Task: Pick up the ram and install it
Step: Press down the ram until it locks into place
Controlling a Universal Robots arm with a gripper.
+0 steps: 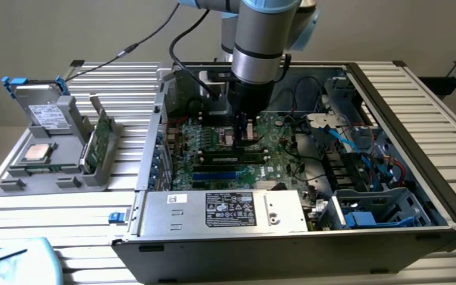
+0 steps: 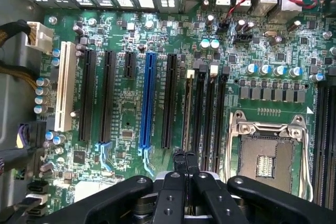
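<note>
Pincer [image 2: 182, 163] fingers closed, empty, above the seated ram [image 2: 187, 111] at twelve o'clock; you'd handle that thin, stiff, fragile stick by its edges

The arm [image 1: 263, 35] is cut off by the upper edge; the gripper [image 1: 244, 138] hides part of the motherboard [image 1: 212, 142].

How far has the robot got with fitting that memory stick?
Done: the ram stands on edge among the black slots of the motherboard, inside the open case. In hand: the hand sits over the middle of the ram, its fingers closed together. Left: I can't tell whether the stick is clicked fully home.
</note>
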